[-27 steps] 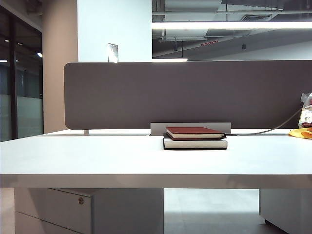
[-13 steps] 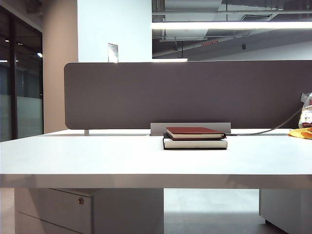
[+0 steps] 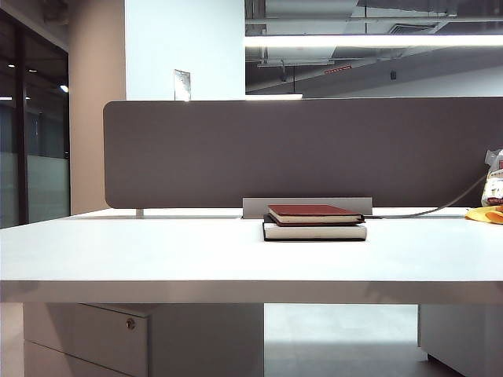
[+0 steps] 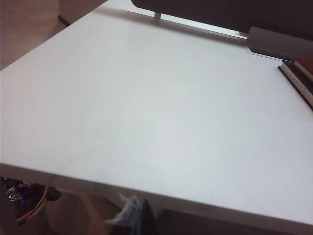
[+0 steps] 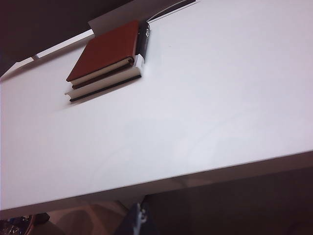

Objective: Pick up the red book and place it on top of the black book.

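Fingers of both grippers – left (image 4: pixel 133 215), right (image 5: pixel 139 218) – sit pressed together, empty, off the bench (image 3: pixel 157 251) edge; red book (image 3: pixel 313 213) lies squarely atop black book (image 3: pixel 314 231) – placement looks done.

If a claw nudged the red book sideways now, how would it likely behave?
The red book lies flat on the black book, so it would probably slide rather than tip. Its smooth cover suggests it may slip easily. It looks thin with a firm cover, so probably stiff and fairly light. Neither claw is near it.
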Tool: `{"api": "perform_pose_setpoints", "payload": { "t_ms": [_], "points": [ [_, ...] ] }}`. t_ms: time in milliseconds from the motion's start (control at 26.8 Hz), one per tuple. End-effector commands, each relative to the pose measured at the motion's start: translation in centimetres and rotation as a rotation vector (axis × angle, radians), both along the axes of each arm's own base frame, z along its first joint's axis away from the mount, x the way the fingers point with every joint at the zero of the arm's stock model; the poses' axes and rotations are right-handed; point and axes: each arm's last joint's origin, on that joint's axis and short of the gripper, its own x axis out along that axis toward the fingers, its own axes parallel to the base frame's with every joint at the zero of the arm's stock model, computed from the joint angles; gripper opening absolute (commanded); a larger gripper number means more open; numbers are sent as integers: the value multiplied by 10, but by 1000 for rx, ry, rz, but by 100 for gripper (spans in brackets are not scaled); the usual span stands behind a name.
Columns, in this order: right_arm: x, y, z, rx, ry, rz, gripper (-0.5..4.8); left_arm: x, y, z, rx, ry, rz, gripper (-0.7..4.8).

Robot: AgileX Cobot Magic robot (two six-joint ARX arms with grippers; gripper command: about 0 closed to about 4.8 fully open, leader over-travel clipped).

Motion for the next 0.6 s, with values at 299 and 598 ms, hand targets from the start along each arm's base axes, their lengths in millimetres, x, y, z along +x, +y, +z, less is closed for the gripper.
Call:
{"api": "perform_pose_setpoints", "payload": {
  "t_ms": [299,598],
  "points": [
    [0,0,1,-1,-16,-1,-5,0,0,-3,-3,11,0,-6],
    [0,0,1,-1,-16,-1,-5,0,-1,-3,107,16,-30,-6]
  ]
}}
